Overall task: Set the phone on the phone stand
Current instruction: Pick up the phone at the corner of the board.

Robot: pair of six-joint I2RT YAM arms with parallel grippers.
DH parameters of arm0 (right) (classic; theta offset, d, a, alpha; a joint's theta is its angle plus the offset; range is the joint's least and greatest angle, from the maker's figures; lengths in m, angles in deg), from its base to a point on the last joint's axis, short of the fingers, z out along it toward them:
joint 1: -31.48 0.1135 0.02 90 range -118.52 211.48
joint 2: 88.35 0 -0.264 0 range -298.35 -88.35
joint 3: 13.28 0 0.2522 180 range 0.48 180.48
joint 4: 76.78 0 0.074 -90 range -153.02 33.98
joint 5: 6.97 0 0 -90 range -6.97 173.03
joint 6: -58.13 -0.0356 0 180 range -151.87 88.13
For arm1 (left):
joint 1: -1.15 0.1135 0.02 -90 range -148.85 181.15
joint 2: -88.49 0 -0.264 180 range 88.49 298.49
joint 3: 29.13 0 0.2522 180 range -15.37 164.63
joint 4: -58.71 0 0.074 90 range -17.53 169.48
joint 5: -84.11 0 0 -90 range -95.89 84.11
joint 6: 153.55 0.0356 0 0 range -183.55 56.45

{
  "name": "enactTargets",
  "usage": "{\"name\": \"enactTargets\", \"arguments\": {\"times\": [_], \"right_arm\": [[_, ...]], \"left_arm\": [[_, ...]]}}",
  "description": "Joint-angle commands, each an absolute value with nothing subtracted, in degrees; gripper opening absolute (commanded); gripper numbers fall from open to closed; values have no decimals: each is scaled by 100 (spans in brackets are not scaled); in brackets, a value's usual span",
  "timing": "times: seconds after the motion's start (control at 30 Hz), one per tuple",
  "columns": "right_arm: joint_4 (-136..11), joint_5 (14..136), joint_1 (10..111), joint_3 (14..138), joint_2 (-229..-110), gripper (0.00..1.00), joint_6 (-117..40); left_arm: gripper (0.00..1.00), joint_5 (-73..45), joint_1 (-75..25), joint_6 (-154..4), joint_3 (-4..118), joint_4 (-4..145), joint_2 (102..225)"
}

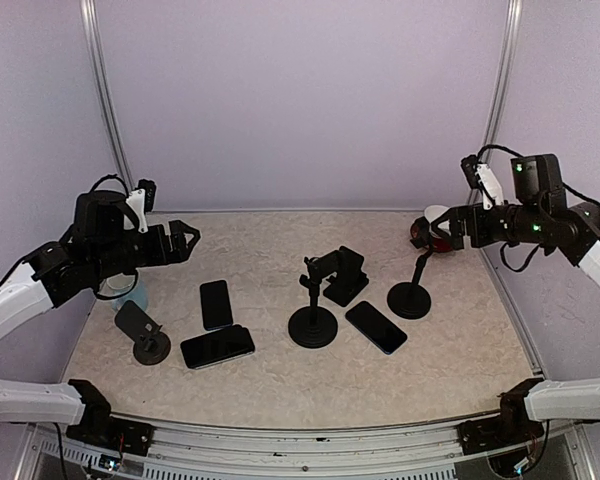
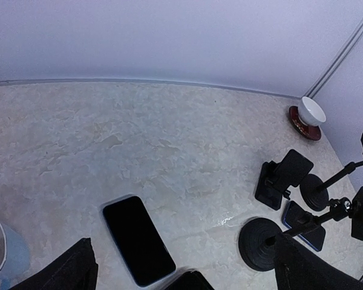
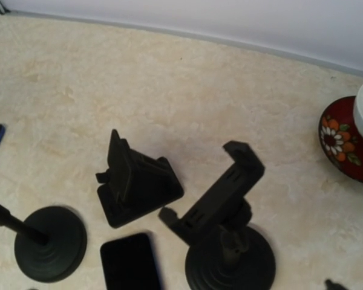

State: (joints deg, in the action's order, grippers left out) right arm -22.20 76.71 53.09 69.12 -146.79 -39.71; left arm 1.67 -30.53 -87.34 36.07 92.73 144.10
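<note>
left gripper [image 1: 187,240] and right gripper [image 1: 428,236]: both jaws spread wide, holding nothing, above the mottled beige table [image 1: 270,240]. phone [image 1: 216,303], a glossy flat black slab, lies left of the round-based clamp phone stand [image 1: 312,318]. matte wedge stand [image 1: 346,275] sits behind that.

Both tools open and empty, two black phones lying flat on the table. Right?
Wrong count. The top view shows three lying flat on the beige marbled table, not two: the rear-left black phone, the front-left black phone and the right black phone. The left tool and right tool are open and empty, as said.
</note>
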Motion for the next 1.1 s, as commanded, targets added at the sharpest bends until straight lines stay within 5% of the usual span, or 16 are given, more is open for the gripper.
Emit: {"name": "enactTargets", "arguments": {"times": [0.0, 0.4, 1.07], "right_arm": [[-2097, 7937, 5539, 7086, -14689, 100, -4022], [-2034, 8296, 6093, 7154, -14782, 100, -3973], [-1965, 8378, 6618, 7105, -14710, 100, -3908]], "left_arm": [[99, 451, -3279, -8777, 3695, 9354, 14520], [99, 1428, -3919, -9376, 3833, 9983, 14627], [99, 758, -4146, -9187, 3381, 9526, 14812]]}}
